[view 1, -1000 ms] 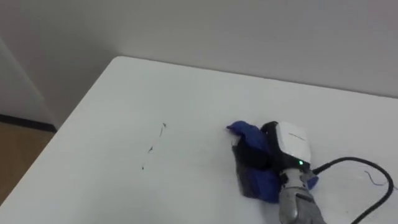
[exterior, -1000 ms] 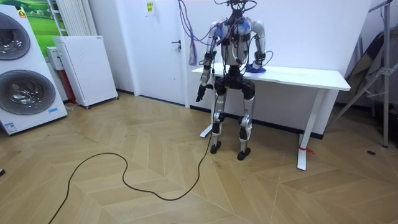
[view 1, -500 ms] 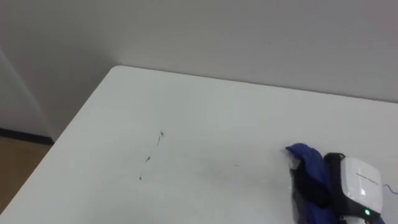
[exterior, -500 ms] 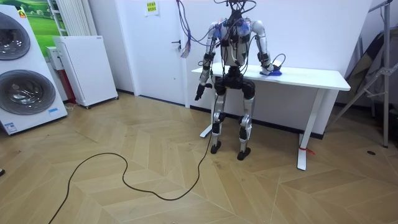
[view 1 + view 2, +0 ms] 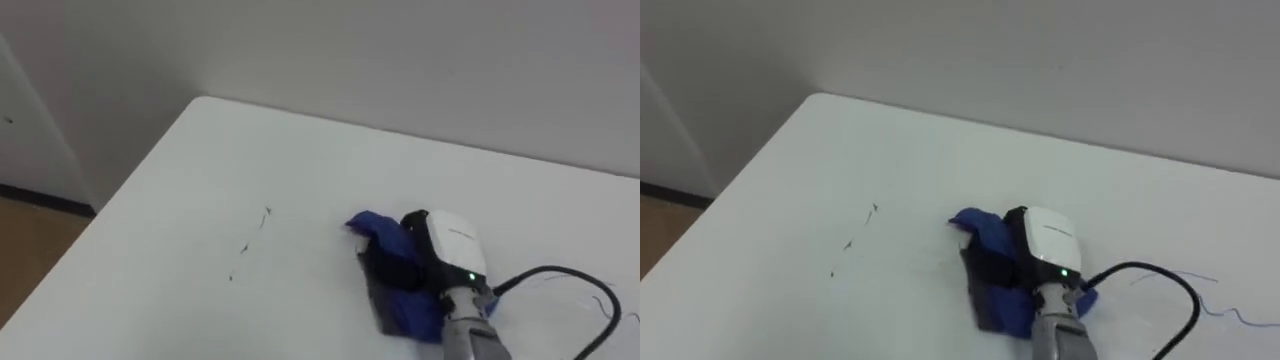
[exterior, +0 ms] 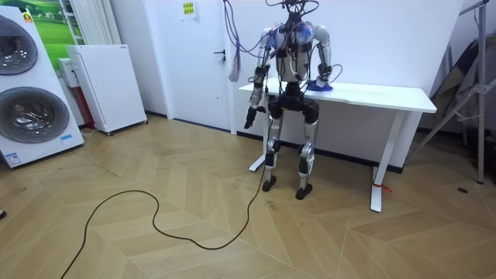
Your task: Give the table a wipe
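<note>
Cloth (image 5: 385, 228), blue and bunched, lies near the middle of the white table (image 5: 190, 190), pinned under the robot's right hand (image 5: 447, 245). Whether that hand grips it or only presses down on it, I cannot tell from here. It looks light, soft and floppy, the sort of rag that folds and rides up when pushed, so I'd want a broad, flat press on its middle, not a pinch at an edge. The tabletop seems smooth and hard, and the cloth should slide easily. A few dark marks (image 5: 246, 246) sit apart from the cloth, toward the table's left edge, unwiped. The robot stands close against the table on a herringbone wood floor (image 6: 155, 248), left hand (image 6: 249, 118) hanging at its side, with a washing machine (image 6: 23, 93) and a white cabinet (image 6: 105, 85) well off along the wall.
</note>
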Robot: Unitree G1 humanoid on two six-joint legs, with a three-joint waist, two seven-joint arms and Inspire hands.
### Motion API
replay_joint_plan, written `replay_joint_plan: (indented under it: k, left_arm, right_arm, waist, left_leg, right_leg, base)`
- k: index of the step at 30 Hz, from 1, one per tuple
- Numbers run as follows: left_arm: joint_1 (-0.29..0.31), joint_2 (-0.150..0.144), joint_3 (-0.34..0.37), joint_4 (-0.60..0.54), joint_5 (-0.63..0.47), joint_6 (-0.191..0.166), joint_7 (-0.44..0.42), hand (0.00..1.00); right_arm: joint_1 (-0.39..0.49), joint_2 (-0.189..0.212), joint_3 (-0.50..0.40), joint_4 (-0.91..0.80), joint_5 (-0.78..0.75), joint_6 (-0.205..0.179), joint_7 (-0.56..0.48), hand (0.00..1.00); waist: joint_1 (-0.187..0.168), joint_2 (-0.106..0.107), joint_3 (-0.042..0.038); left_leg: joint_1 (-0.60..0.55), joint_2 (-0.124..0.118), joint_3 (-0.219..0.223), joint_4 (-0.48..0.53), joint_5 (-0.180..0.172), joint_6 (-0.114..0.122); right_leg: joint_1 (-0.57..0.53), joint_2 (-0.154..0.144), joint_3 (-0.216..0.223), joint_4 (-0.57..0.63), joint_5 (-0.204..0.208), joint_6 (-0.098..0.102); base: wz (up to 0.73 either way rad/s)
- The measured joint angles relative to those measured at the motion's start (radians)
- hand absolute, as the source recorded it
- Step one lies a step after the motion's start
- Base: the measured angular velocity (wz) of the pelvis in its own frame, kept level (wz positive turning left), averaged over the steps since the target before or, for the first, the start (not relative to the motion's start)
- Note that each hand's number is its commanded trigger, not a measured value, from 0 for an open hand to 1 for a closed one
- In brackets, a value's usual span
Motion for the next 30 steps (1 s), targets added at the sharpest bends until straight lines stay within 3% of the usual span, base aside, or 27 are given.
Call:
replay_joint_plan:
  k: [3, 5, 6, 8, 10, 12, 14, 16, 17, 18, 19, 20, 21, 23, 26, 27, 28, 29, 30]
  left_arm:
    - [0.025, 0.017, 0.093, 0.002, 0.009, -0.002, 0.009, 0.0]
    - [0.042, 0.042, 0.147, 0.007, 0.009, -0.002, 0.01, 0.0]
    - [0.045, 0.047, 0.16, 0.008, 0.01, -0.002, 0.01, 0.0]
    - [0.047, 0.062, 0.181, 0.008, 0.012, -0.002, 0.011, 0.0]
    - [0.041, 0.06, 0.169, 0.008, 0.011, -0.004, 0.01, 0.0]
    - [0.023, 0.054, 0.142, 0.012, 0.007, -0.006, 0.01, 0.0]
    - [-0.013, 0.048, 0.085, 0.019, -0.018, -0.007, 0.01, 0.0]
    - [-0.062, 0.047, 0.026, 0.045, -0.05, -0.009, 0.012, 0.0]
    - [-0.102, 0.044, -0.006, 0.064, -0.061, -0.009, 0.012, 0.0]
    - [-0.129, 0.043, -0.02, 0.078, -0.06, -0.013, 0.011, 0.0]
    - [-0.183, 0.037, -0.04, 0.112, -0.057, -0.023, 0.011, 0.0]
    - [-0.227, 0.031, -0.051, 0.135, -0.061, -0.049, 0.011, 0.0]
    - [-0.24, 0.029, -0.053, 0.136, -0.06, -0.066, 0.01, 0.0]
    - [-0.24, 0.035, -0.055, 0.121, -0.052, -0.103, 0.01, 0.0]
    - [-0.183, 0.058, -0.053, 0.083, -0.049, -0.072, 0.005, 0.0]
    - [-0.167, 0.073, -0.051, 0.082, -0.047, -0.059, -0.001, 0.0]
    - [-0.173, 0.067, -0.04, 0.08, -0.044, -0.053, -0.004, 0.0]
    - [-0.171, 0.053, -0.034, 0.08, -0.043, -0.052, -0.006, 0.0]
    - [-0.155, 0.035, -0.032, 0.079, -0.037, -0.055, -0.012, 0.0]
  right_arm:
    - [0.1, -0.065, -0.14, 0.047, 0.028, -0.032, -0.124, 1.0]
    - [0.191, -0.128, -0.252, 0.079, 0.085, -0.053, -0.196, 1.0]
    - [0.206, -0.139, -0.279, 0.091, 0.097, -0.057, -0.206, 1.0]
    - [0.247, -0.172, -0.347, 0.125, 0.138, -0.057, -0.209, 1.0]
    - [0.224, -0.184, -0.351, 0.141, 0.156, -0.037, -0.206, 1.0]
    - [0.178, -0.164, -0.346, 0.145, 0.157, 0.018, -0.198, 1.0]
    - [0.131, -0.115, -0.291, 0.103, 0.151, 0.099, -0.164, 1.0]
    - [0.085, -0.067, -0.185, 0.036, 0.126, 0.141, -0.128, 1.0]
    - [0.039, -0.029, -0.106, -0.002, 0.068, 0.151, -0.09, 1.0]
    - [0.01, -0.006, -0.063, -0.013, 0.046, 0.154, -0.069, 1.0]
    - [-0.047, 0.036, 0.01, -0.04, 0.011, 0.159, -0.021, 1.0]
    - [-0.112, 0.067, 0.072, -0.046, -0.036, 0.147, 0.017, 1.0]
    - [-0.141, 0.08, 0.087, -0.046, -0.058, 0.133, 0.033, 1.0]
    - [-0.231, 0.083, 0.101, -0.049, -0.116, 0.104, 0.065, 1.0]
    - [-0.238, 0.072, 0.071, -0.026, -0.117, 0.102, 0.064, 1.0]
    - [-0.219, 0.053, 0.05, -0.002, -0.114, 0.097, 0.062, 1.0]
    - [-0.209, 0.021, 0.013, 0.019, -0.083, 0.054, 0.031, 1.0]
    - [-0.208, 0.005, -0.002, 0.024, -0.087, 0.038, 0.014, 1.0]
    - [-0.2, -0.021, -0.019, 0.046, -0.093, 0.013, -0.019, 1.0]
  waist:
    - [-0.049, -0.002, 0.0003]
    - [-0.066, 0.011, -0.0086]
    - [-0.07, 0.016, -0.0123]
    - [-0.086, 0.013, -0.0176]
    - [-0.083, 0.018, -0.0204]
    - [-0.065, 0.023, -0.0213]
    - [-0.016, 0.035, -0.0247]
    - [0.033, 0.033, -0.0224]
    - [0.057, 0.032, -0.0201]
    - [0.065, 0.032, -0.0177]
    - [0.086, 0.036, -0.0108]
    - [0.102, 0.042, 0.0005]
    - [0.104, 0.044, 0.0014]
    - [0.111, 0.038, 0.0071]
    - [0.106, 0.016, 0.0069]
    - [0.102, -0.006, 0.0096]
    - [0.098, -0.013, 0.0334]
    - [0.089, -0.004, 0.0357]
    - [0.068, 0.011, 0.0281]
  left_leg:
    - [0.001, -0.005, 0.009, 0.021, -0.011, 0.005]
    - [-0.015, -0.005, 0.019, 0.064, -0.038, 0.009]
    - [-0.016, -0.006, 0.02, 0.074, -0.042, 0.013]
    - [-0.025, -0.014, 0.026, 0.12, -0.065, 0.028]
    - [-0.025, -0.015, 0.051, 0.147, -0.08, 0.04]
    - [-0.025, -0.004, 0.077, 0.169, -0.098, 0.042]
    - [-0.047, 0.016, 0.111, 0.213, -0.127, 0.046]
    - [-0.075, 0.022, 0.12, 0.232, -0.137, 0.053]
    - [-0.103, 0.033, 0.115, 0.255, -0.146, 0.053]
    - [-0.119, 0.038, 0.101, 0.266, -0.15, 0.052]
    - [-0.145, 0.039, 0.057, 0.279, -0.15, 0.052]
    - [-0.159, 0.038, 0.009, 0.283, -0.147, 0.048]
    - [-0.171, 0.037, -0.014, 0.283, -0.145, 0.044]
    - [-0.202, 0.035, -0.076, 0.275, -0.122, 0.023]
    - [-0.208, 0.036, -0.128, 0.255, -0.113, -0.01]
    - [-0.207, 0.043, -0.131, 0.254, -0.113, -0.032]
    - [-0.215, 0.055, -0.112, 0.261, -0.111, -0.057]
    - [-0.224, 0.064, -0.104, 0.263, -0.108, -0.07]
    - [-0.224, 0.095, -0.061, 0.241, -0.088, -0.1]
  right_leg:
    - [0.02, -0.015, -0.021, 0.004, -0.018, 0.015]
    - [0.025, -0.022, -0.023, 0.011, -0.026, 0.028]
    - [0.024, -0.026, -0.026, 0.019, -0.026, 0.028]
    - [0.02, -0.046, -0.036, 0.055, -0.039, 0.037]
    - [0.013, -0.06, -0.033, 0.079, -0.038, 0.038]
    - [0.001, -0.073, -0.041, 0.097, -0.033, 0.041]
    - [-0.017, -0.095, -0.108, 0.099, -0.004, 0.046]
    - [-0.047, -0.12, -0.168, 0.121, 0.025, 0.038]
    - [-0.07, -0.126, -0.212, 0.132, 0.049, 0.033]
    - [-0.083, -0.125, -0.224, 0.146, 0.051, 0.031]
    - [-0.114, -0.126, -0.22, 0.195, 0.052, 0.031]
    - [-0.149, -0.136, -0.195, 0.245, 0.05, 0.036]
    - [-0.159, -0.144, -0.182, 0.255, 0.044, 0.038]
    - [-0.175, -0.207, -0.135, 0.241, 0.027, 0.049]
    - [-0.163, -0.248, -0.121, 0.159, 0.036, 0.053]
    - [-0.161, -0.26, -0.122, 0.128, 0.052, 0.052]
    - [-0.185, -0.264, -0.123, 0.119, 0.09, 0.068]
    - [-0.203, -0.261, -0.125, 0.131, 0.088, 0.1]
    - [-0.214, -0.24, -0.142, 0.147, 0.077, 0.115]
  base:
    - [0.26]
    - [-0.03]
    - [-0.09]
    - [0.0]
    - [-0.28]
    - [-0.55]
    - [-0.74]
    - [-0.9]
    - [-0.74]
    - [-0.21]
    - [0.33]
    - [0.54]
    - [0.94]
    - [1.15]
    - [0.9]
    - [0.73]
    - [0.61]
    - [0.28]
    - [0.0]
